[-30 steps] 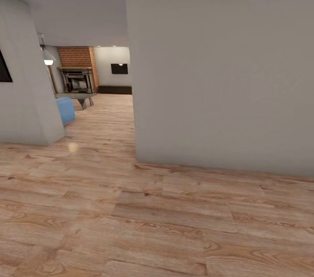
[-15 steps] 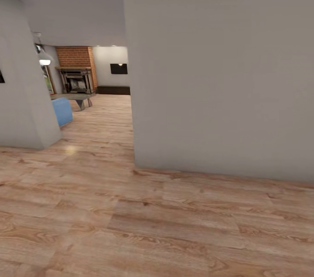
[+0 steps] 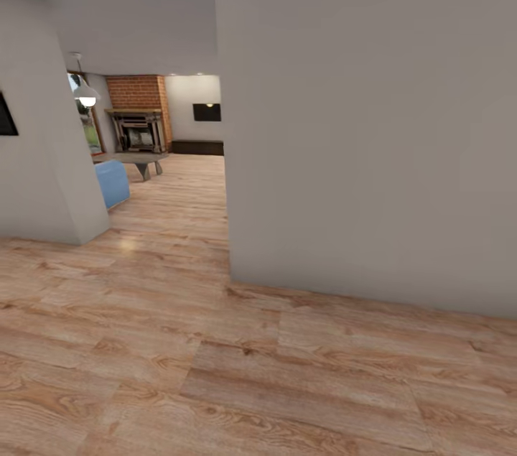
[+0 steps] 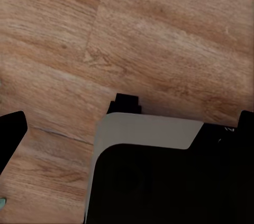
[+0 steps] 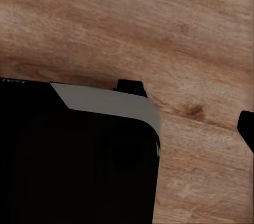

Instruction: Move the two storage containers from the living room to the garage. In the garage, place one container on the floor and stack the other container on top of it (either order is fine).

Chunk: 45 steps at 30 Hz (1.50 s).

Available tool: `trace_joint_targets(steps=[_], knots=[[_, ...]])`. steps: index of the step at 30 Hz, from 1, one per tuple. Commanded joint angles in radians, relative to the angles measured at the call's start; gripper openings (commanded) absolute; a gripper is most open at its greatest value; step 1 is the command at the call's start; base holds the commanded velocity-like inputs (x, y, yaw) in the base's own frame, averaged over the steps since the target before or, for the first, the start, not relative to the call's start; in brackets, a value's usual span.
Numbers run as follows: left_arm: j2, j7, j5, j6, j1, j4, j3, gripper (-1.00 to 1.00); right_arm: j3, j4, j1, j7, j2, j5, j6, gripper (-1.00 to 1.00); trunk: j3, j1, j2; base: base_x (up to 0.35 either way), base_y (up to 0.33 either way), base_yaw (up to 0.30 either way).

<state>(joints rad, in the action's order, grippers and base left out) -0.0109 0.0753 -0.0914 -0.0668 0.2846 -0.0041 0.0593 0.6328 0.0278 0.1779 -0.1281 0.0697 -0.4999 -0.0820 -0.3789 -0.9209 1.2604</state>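
Observation:
The two storage containers are out of view, and so is the garage. Through the opening ahead, the head view looks into the living room [image 3: 179, 176], with its light wood planks and brick fireplace [image 3: 138, 118]. My left gripper [image 4: 127, 128] hangs over the wood floor. Its dark fingertips [image 4: 10, 134] sit at opposite edges of the left wrist view, wide apart, with nothing between them. My right gripper [image 5: 127, 128] also hangs over wood planks, with one fingertip [image 5: 246, 128] at the frame edge and nothing held.
A grey wall [image 3: 373, 126] stands close ahead on the right, its corner beside the passage. Another wall corner [image 3: 50, 154] bounds the passage on the left. Beyond are a blue sofa [image 3: 113, 183], a low table [image 3: 143, 161] and a hanging lamp [image 3: 86, 93]. The robot's black and white base [image 4: 159, 176] shows below the wrists.
The whole head view has shifted a little, so the camera has moved. The wall corners now sit slightly further right. No object has moved.

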Motion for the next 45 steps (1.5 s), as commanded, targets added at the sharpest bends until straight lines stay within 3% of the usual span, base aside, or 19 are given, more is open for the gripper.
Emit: trace_joint_targets(steps=[1, 45], knots=[[0.0, 0.001, -0.008, -0.004, 0.001, 0.0, 0.005, 1.0, 0.008, 0.003, 0.001, -0.001, 0.001, -0.009, -0.005, 1.0, -0.002, -0.001, 0.001, 0.322, 0.0, 0.224], [0.0, 0.001, -0.008, -0.005, 0.001, 0.0, 0.005, 1.0, 0.008, 0.003, 0.0, -0.001, 0.001, -0.009, -0.005, 1.0, -0.034, -0.001, 0.001, 0.322, 0.0, 0.231]])
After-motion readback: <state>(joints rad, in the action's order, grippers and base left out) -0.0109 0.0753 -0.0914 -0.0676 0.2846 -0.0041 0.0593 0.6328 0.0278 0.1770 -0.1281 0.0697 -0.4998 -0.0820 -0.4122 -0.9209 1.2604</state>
